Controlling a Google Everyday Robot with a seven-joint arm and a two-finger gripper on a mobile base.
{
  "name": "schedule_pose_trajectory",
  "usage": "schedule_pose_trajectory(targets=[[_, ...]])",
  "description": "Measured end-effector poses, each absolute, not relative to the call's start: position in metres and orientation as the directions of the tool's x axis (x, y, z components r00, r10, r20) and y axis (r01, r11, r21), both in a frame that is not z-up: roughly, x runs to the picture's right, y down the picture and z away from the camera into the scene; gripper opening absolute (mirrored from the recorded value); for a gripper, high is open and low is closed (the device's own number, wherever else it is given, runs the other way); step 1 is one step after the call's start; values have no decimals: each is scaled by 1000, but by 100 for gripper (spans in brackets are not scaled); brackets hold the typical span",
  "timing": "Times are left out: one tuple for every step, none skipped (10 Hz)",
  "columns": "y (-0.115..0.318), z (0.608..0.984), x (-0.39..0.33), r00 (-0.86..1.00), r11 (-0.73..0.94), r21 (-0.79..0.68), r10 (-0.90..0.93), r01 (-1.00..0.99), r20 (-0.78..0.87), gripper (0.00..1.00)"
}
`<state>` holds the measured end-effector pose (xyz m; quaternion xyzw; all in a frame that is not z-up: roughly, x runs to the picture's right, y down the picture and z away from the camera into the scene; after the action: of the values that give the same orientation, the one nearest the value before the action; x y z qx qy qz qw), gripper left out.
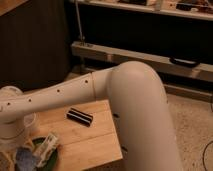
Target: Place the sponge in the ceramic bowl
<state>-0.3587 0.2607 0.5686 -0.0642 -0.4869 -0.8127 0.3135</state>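
1. the white arm (pixel 125 100) reaches from the lower right across the wooden table (pixel 95 140) to the left edge of our view.
2. the gripper (pixel 16 149) hangs in the lower left corner, just over the green bowl (pixel 50 159); we cannot tell whether it is released or clenched.
3. a bluish piece we take for the sponge (pixel 25 157) is at the gripper, over the bowl, next to a pale yellowish object (pixel 48 144).
4. a black bar-shaped object (pixel 80 116) lies on the table, apart from the bowl.
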Motion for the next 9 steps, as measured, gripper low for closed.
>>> schedule_pose_trajectory(targets=[[266, 571, -362, -798, -318, 763, -449, 563, 402, 25], [271, 573, -364, -800, -309, 771, -448, 557, 399, 35], [275, 575, -366, -802, -302, 776, -444, 553, 399, 45], [278, 578, -366, -801, -288, 784, -445, 550, 399, 55], [280, 581, -366, -799, -264, 795, -448, 546, 400, 63], [278, 583, -363, -795, -243, 802, -452, 546, 404, 74], [278, 582, -363, -793, -247, 799, -455, 549, 404, 79], [277, 583, -361, -783, -241, 792, -464, 562, 414, 80], [274, 586, -356, -767, -225, 783, -476, 580, 430, 80]])
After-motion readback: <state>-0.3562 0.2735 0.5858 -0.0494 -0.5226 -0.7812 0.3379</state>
